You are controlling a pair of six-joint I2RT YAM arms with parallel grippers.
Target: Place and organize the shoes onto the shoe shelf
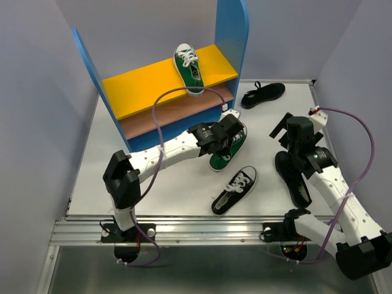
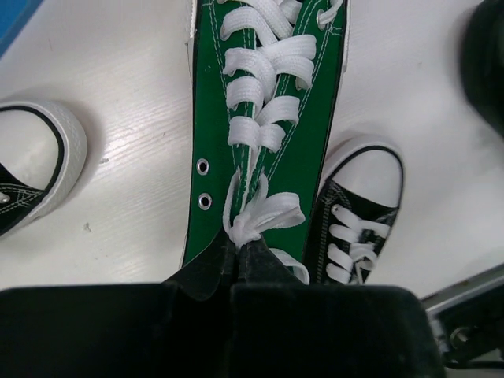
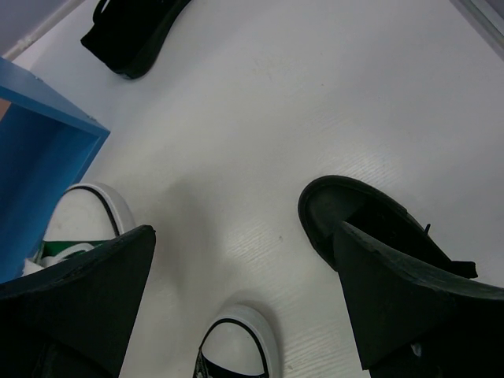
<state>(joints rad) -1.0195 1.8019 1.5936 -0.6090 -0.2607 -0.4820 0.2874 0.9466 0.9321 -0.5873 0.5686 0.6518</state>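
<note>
On the shoe shelf [image 1: 156, 79], one green sneaker [image 1: 188, 66] lies on the yellow upper board. My left gripper [image 1: 226, 139] is shut on the lace knot and tongue of a second green sneaker [image 2: 268, 118] that is held up above the table in front of the shelf. A black sneaker with white laces [image 1: 234, 190] lies just beside it [image 2: 354, 213]. The toe of another black sneaker [image 2: 35, 161] shows at the left of the left wrist view. My right gripper [image 3: 244, 276] hangs open above the table, its right finger over an all-black shoe [image 3: 354, 209].
A second all-black shoe [image 1: 263, 94] lies at the back right near the shelf's blue side panel [image 3: 39, 134]. The black sneaker's white toe [image 3: 236, 339] lies below my right gripper. The table's metal edge [image 1: 202, 229] runs along the front.
</note>
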